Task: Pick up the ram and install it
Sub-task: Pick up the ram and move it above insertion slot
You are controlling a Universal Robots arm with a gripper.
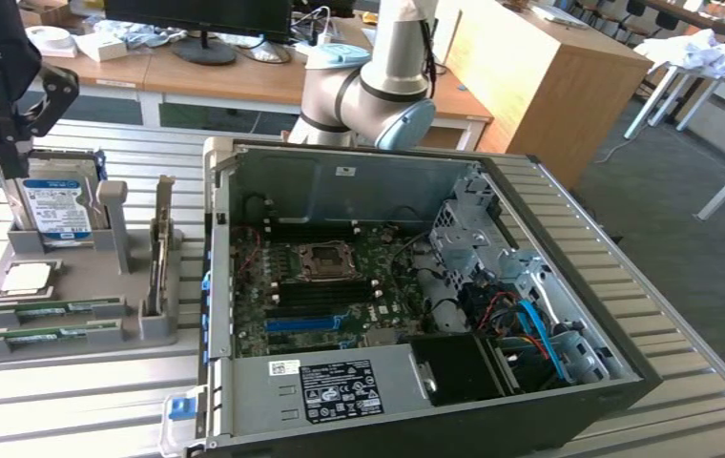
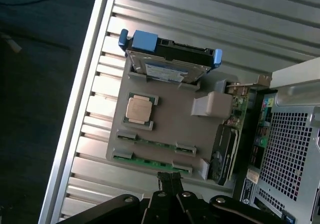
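Ram stick [image 1: 51, 336], long, thin and green with small dark chips, rests in the outermost slot of the flat grey plastic holder [image 1: 89, 284]. Its long axis runs along the holder's front edge, with one end pointing at the open black computer case [image 1: 401, 286] beside the holder. A twin green stick [image 1: 64, 308] lies parallel in the next slot. Behind them on the holder are a square silver processor chip [image 1: 28, 279], an upright blue-labelled hard drive [image 1: 57, 205] and a thin upright card [image 1: 163, 239]. The black gripper [image 1: 4, 164] hangs above the holder, clear of the ram stick, jaws clenched on nothing.
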